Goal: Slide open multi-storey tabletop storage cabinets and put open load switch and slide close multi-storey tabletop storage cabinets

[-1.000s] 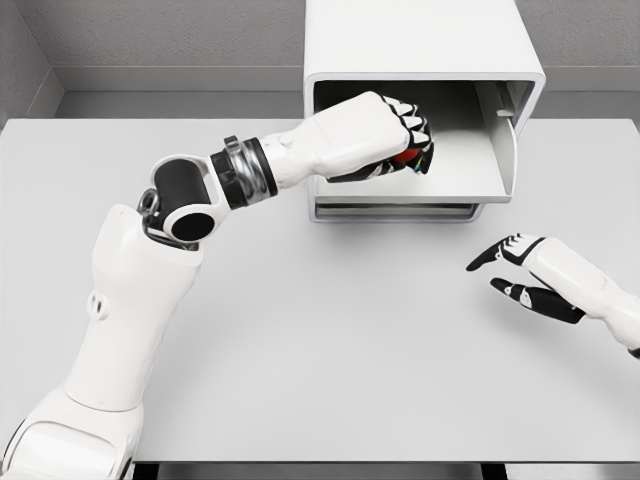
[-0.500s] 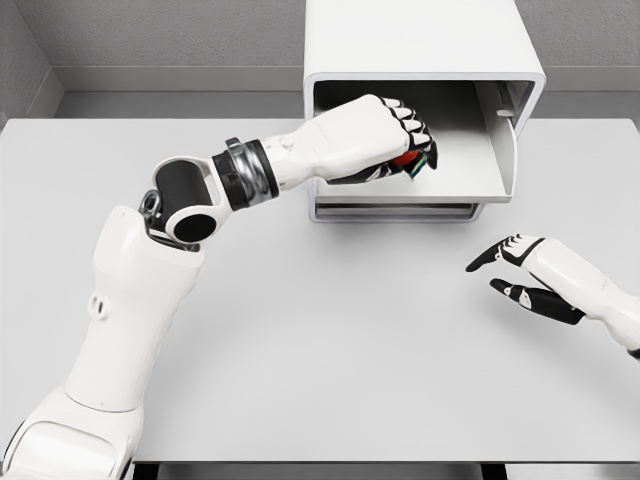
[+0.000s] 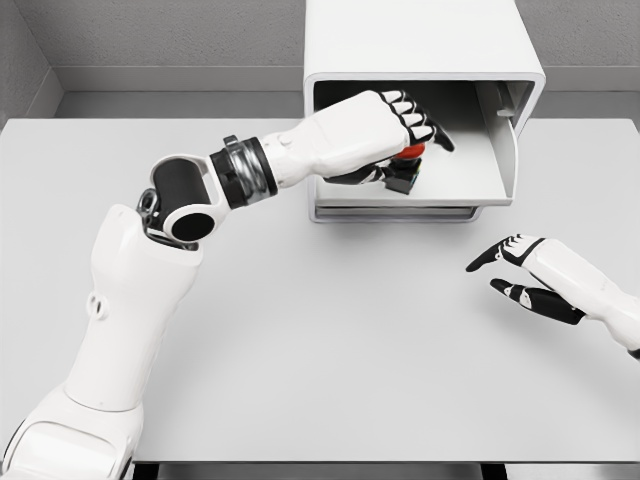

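Note:
The white tabletop cabinet (image 3: pixel 420 45) stands at the back of the table with its upper drawer (image 3: pixel 465 180) slid out. The load switch (image 3: pixel 406 170), red on top with a dark body, lies on the drawer floor about midway across. My left hand (image 3: pixel 405 140) hovers right over the switch, fingers stretched out toward the cabinet's inside and thumb underneath beside the switch; it partly hides the switch. My right hand (image 3: pixel 518 268) floats over the table at the right, fingers relaxed and holding nothing.
The grey table (image 3: pixel 330 340) carries only the cabinet. A lower drawer front (image 3: pixel 395 211) sits shut under the open one. Grey walls close off the back and left.
My left hand's fingers have uncurled from the load switch, which now rests lower on the drawer floor. The right arm has stayed still.

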Available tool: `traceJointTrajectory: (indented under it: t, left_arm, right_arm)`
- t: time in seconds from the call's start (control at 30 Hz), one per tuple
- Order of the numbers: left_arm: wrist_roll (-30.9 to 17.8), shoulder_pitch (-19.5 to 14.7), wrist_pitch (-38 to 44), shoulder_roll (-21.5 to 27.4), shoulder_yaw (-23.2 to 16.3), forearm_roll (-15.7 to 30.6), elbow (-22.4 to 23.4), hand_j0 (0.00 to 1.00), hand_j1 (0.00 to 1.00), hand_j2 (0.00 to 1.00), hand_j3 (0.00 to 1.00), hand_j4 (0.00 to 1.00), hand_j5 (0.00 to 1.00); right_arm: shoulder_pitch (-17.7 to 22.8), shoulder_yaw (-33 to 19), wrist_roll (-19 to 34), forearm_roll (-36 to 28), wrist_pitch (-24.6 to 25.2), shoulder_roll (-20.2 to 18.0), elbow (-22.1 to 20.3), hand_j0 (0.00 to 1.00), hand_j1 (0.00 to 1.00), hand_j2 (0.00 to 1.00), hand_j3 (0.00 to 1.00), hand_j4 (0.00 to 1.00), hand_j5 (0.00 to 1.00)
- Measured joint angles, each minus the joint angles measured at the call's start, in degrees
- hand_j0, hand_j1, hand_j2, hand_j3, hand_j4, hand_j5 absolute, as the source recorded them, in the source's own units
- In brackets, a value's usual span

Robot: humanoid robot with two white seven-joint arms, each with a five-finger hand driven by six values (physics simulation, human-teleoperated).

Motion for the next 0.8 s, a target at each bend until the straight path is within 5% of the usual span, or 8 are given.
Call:
traceJointTrajectory:
  t: [0.1,0.23,0.4,0.53,0.8]
  left_arm:
    - [0.00,-0.09,-0.01,0.00,0.24,0.16,-0.71,1.00,1.00,1.00,1.00,1.00,1.00]
    - [-0.01,1.76,-0.03,0.00,1.13,0.72,-4.67,1.00,1.00,1.00,1.00,1.00,1.00]
    - [-0.01,4.04,-0.02,0.39,3.58,9.74,-10.37,1.00,1.00,1.00,1.00,1.00,1.00]
    - [-0.02,12.47,-0.05,6.08,8.55,19.78,-12.41,1.00,1.00,1.00,1.00,1.00,1.00]
    - [0.00,31.20,-0.01,16.90,28.31,34.29,-11.42,1.00,1.00,1.00,1.00,1.00,1.00]
  right_arm:
    - [0.00,0.00,0.00,-0.07,0.00,0.00,-0.04,0.58,0.58,0.58,0.58,0.58,0.58]
    - [0.00,0.00,0.00,-0.10,0.00,0.00,-0.03,0.58,0.58,0.58,0.58,0.58,0.58]
    - [0.00,0.06,0.00,-0.10,0.00,0.00,-0.07,0.58,0.58,0.58,0.58,0.58,0.58]
    - [-0.09,0.22,0.00,-0.10,0.00,0.00,-0.46,0.58,0.58,0.58,0.58,0.58,0.58]
    - [-0.79,0.59,0.00,-0.27,0.00,-0.16,-1.52,0.58,0.58,0.58,0.58,0.58,0.58]
